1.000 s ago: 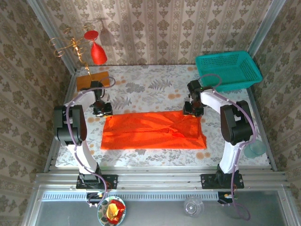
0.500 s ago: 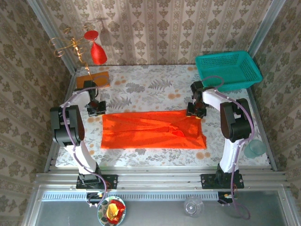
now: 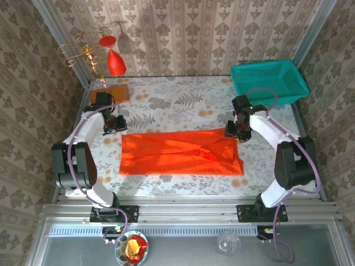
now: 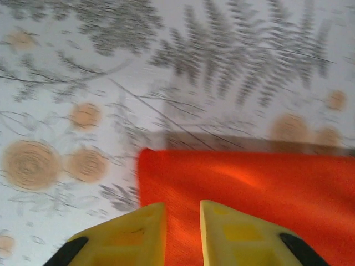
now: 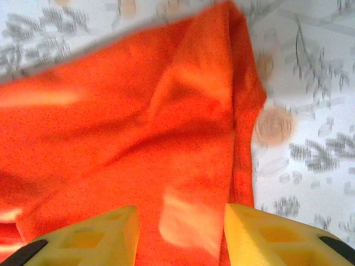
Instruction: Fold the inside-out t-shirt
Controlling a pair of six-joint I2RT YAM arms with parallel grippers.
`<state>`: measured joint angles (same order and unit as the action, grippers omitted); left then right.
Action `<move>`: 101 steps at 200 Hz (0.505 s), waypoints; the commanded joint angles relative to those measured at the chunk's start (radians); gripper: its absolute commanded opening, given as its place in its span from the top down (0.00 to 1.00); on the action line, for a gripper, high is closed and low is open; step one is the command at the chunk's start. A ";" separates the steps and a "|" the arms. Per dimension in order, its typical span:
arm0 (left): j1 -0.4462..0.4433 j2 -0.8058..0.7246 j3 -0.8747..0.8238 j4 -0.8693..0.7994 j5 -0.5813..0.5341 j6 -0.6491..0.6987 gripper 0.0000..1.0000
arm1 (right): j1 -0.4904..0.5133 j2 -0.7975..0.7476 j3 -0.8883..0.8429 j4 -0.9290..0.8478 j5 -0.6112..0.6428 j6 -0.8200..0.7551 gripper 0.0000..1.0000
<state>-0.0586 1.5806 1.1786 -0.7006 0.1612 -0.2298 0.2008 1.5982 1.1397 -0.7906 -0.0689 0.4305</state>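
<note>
The inside-out t-shirt (image 3: 180, 153) lies flat as a long orange-red band across the middle of the table, its right end slightly rumpled. My left gripper (image 3: 113, 123) hovers just beyond the shirt's far left corner. In the left wrist view its yellow fingers (image 4: 141, 230) stand a narrow gap apart above the shirt's corner (image 4: 249, 183), and nothing is pinched between them. My right gripper (image 3: 236, 132) is at the far right corner. In the right wrist view it (image 5: 180, 209) is partly open over the wrinkled cloth (image 5: 138, 127) and holds nothing.
A teal basket (image 3: 269, 82) stands at the back right. An orange-brown wooden block (image 3: 108, 94) lies at the back left, with a red ornament on a gold stand (image 3: 115, 62) behind it. A clear cup (image 3: 302, 174) sits at the right edge. The floral table (image 3: 177, 102) is bare beyond the shirt.
Both grippers have drawn outward from the shirt's far corners, the left to the left and back, the right to the right. The left fingers have parted slightly. The shirt lies as before.
</note>
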 commanded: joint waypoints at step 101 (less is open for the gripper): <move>-0.076 0.038 -0.287 0.069 0.056 -0.075 0.94 | 0.100 -0.013 -0.253 0.039 -0.042 0.128 0.67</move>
<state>-0.1474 1.5982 0.8970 -0.6449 0.2386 -0.2886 0.2993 1.5639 0.9085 -0.7696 -0.1261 0.5274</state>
